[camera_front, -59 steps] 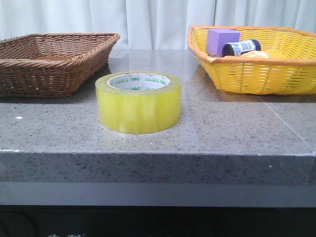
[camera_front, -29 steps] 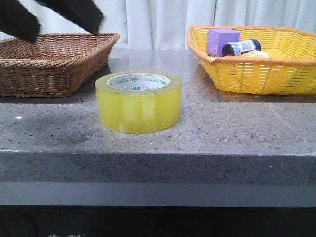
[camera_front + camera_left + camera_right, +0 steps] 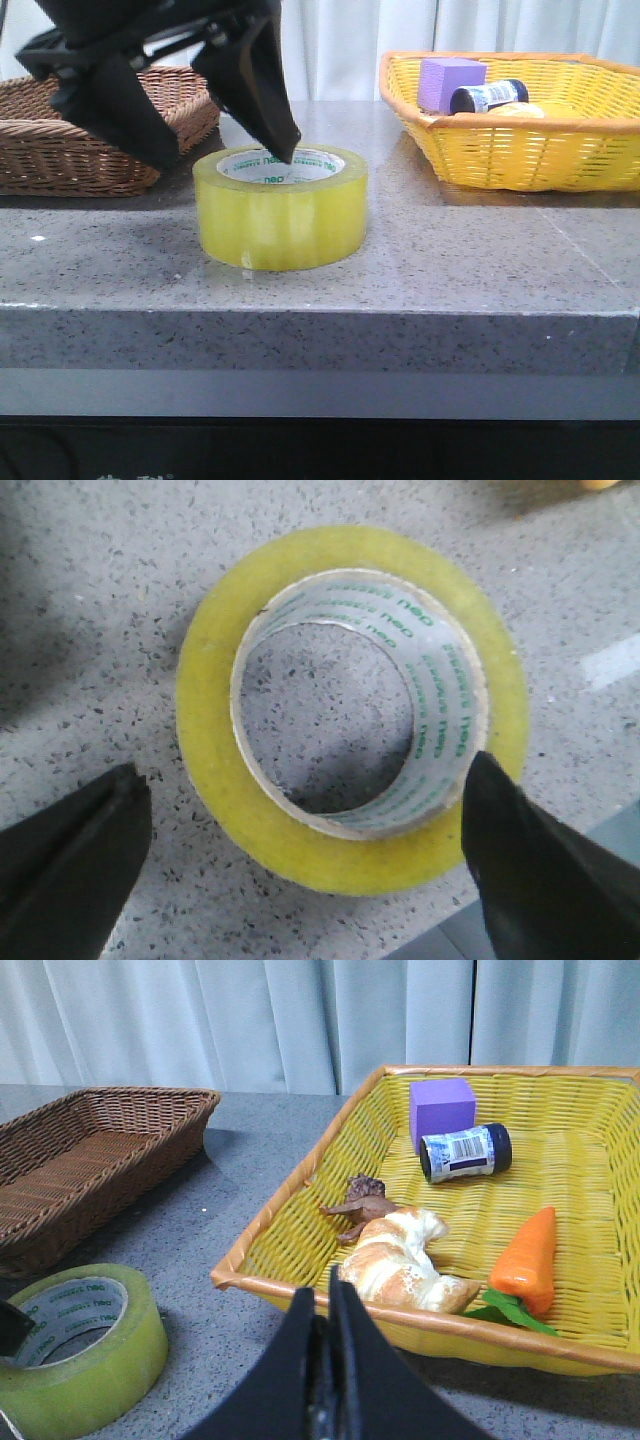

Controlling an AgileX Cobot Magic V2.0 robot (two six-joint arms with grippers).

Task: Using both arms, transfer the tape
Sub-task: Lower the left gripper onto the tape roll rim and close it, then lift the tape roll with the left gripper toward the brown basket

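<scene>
The tape point(image 3: 281, 207), a wide yellow-green roll with a white core printed in green, lies flat on the grey stone table. My left gripper point(image 3: 222, 160) hangs open just above its left rim; one fingertip point(image 3: 285, 150) points at the core's top edge, the other fingertip point(image 3: 160, 155) is beside the roll on the left. In the left wrist view the tape point(image 3: 350, 705) lies between the two spread fingers, untouched. My right gripper point(image 3: 322, 1300) is shut and empty, out of the front view; its view shows the tape point(image 3: 75, 1345) off to one side.
A brown wicker basket point(image 3: 40, 140) stands at the back left, partly behind my left gripper. A yellow wicker basket point(image 3: 520, 150) at the back right holds a purple block point(image 3: 450, 82), a dark bottle point(image 3: 488, 97), a bread roll point(image 3: 405, 1260) and a toy carrot point(image 3: 525, 1255).
My left arm has come into view from the upper left and dropped down to the tape, its fingers spread. The tape has not moved.
</scene>
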